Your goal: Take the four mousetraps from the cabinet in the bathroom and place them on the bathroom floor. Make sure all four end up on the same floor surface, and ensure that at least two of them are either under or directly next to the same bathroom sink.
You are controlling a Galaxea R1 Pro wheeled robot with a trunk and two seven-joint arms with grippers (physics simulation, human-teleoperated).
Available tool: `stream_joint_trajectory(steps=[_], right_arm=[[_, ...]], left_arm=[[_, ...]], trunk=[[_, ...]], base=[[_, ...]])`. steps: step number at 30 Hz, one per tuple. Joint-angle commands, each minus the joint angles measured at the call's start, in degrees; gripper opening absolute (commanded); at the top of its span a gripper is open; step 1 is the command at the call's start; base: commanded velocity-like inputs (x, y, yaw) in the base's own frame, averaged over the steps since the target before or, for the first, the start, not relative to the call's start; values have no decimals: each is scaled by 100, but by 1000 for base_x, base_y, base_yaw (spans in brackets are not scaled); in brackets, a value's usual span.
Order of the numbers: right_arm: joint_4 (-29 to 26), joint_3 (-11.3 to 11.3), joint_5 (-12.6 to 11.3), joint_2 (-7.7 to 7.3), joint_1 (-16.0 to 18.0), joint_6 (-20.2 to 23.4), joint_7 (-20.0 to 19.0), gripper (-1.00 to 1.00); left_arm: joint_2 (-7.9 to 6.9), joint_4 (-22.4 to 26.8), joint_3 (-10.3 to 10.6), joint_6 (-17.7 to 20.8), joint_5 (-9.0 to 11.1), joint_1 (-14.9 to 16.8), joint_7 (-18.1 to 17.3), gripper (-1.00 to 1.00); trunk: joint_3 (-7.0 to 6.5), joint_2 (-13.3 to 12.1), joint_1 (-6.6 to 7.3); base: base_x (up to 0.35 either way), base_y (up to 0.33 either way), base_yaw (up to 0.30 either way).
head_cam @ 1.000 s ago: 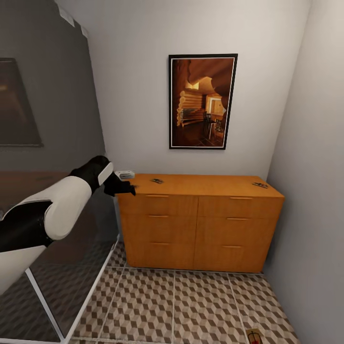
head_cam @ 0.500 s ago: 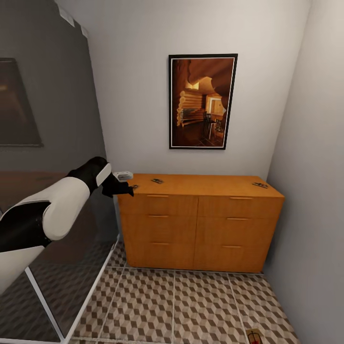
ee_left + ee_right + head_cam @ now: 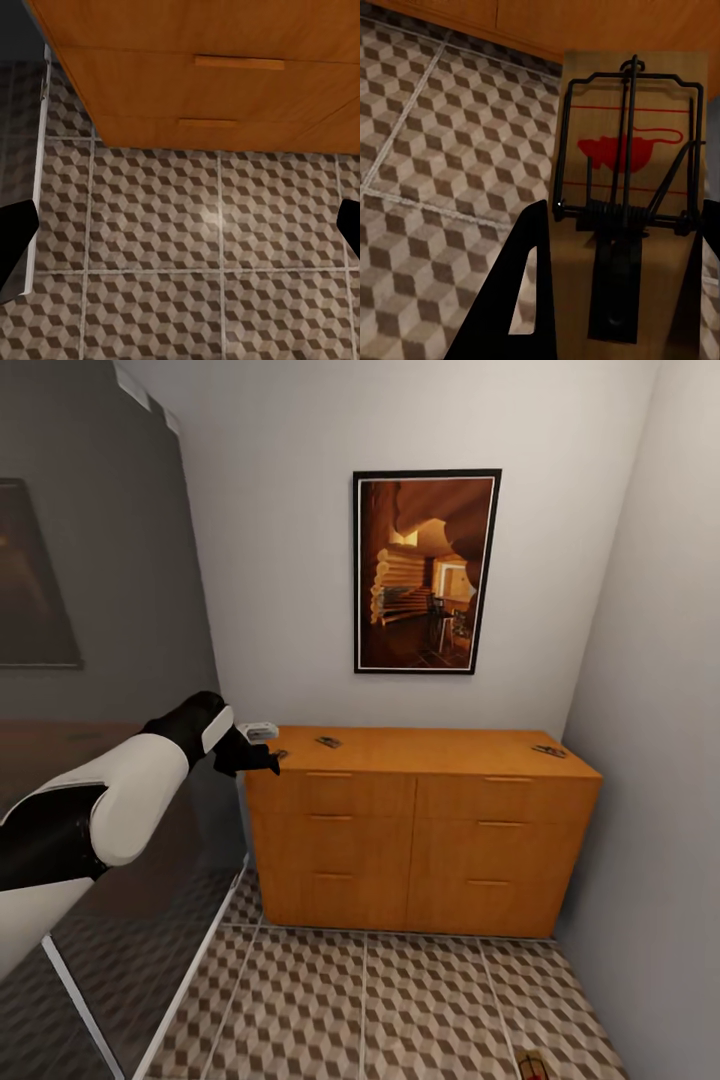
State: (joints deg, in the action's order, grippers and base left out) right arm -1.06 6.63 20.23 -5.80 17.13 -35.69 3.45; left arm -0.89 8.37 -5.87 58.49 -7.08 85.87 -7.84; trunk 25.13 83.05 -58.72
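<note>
Hovering left pincer (image 3: 262, 760) at cabinet (image 3: 420, 830) top-left edge, fingers apart.

Slight forward shift of view.

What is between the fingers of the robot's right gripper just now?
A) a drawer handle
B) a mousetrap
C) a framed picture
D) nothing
B: the right wrist view shows a wooden mousetrap with a red mouse print and black wire sitting between the dark fingers of the right gripper, above the tiled floor.
</note>
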Motion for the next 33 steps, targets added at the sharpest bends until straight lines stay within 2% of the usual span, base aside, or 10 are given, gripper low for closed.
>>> stream_joint_trajectory(steps=[1,33], right_arm=[[7,40,60,0,5,-17,24,-100],[9,38,60,0,1,-17,24,-100]], left_arm=[[1,6,-46,22,-64,-1,-33,100],[7,37,-32,16,-94,-17,15,100]], trunk=[[7,3,-1],[7,3,-1]], base=[[93,0,0],[5,0,0]])
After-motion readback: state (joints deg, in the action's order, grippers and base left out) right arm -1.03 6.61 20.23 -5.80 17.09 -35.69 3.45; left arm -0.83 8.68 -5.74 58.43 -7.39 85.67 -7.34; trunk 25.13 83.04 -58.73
